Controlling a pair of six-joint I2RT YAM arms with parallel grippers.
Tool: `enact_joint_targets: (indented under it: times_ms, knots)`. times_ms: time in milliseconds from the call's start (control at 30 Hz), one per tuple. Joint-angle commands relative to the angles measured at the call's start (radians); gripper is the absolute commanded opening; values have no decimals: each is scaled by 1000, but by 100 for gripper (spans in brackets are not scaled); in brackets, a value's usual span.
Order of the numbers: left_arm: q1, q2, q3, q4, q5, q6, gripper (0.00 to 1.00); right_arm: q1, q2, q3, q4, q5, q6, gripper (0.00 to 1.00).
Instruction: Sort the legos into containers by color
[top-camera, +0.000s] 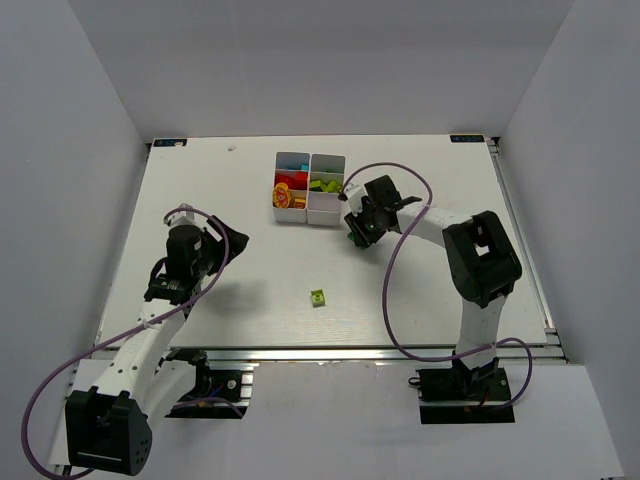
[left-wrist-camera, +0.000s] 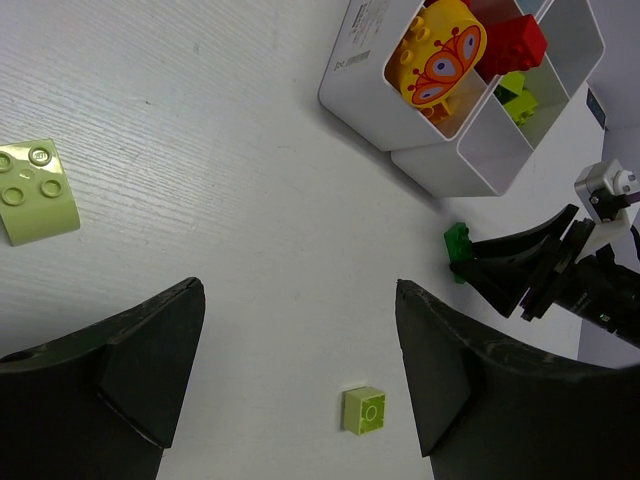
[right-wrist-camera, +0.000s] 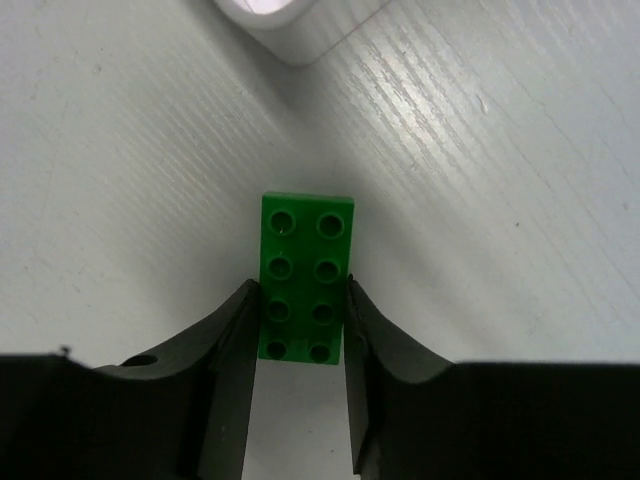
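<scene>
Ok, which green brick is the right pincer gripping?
The dark green eight-stud brick, held in the right pincer beside the white tray; the small lime brick and curved lime piece lie untouched.

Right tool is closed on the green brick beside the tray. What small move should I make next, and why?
Probably raise the right tool straight up a little. It grips the green brick by both long sides, so the hold looks set, and the tray stands just beyond, with walls that the brick must clear before going in.
</scene>
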Motion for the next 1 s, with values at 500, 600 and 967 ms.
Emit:
enact_joint_targets:
  times_ms: [500, 600, 967]
  knots:
    - [6, -21, 11, 13, -6, 8, 86, -11, -297, -70, -10, -263, -430, 0]
    - [6, -15, 12, 21, -1, 8, 86, -11, -273, 42, 22, -288, -433, 0]
    - [6, -42, 20, -16, -23, 11, 86, -9, 85, 554, 97, -201, -346, 0]
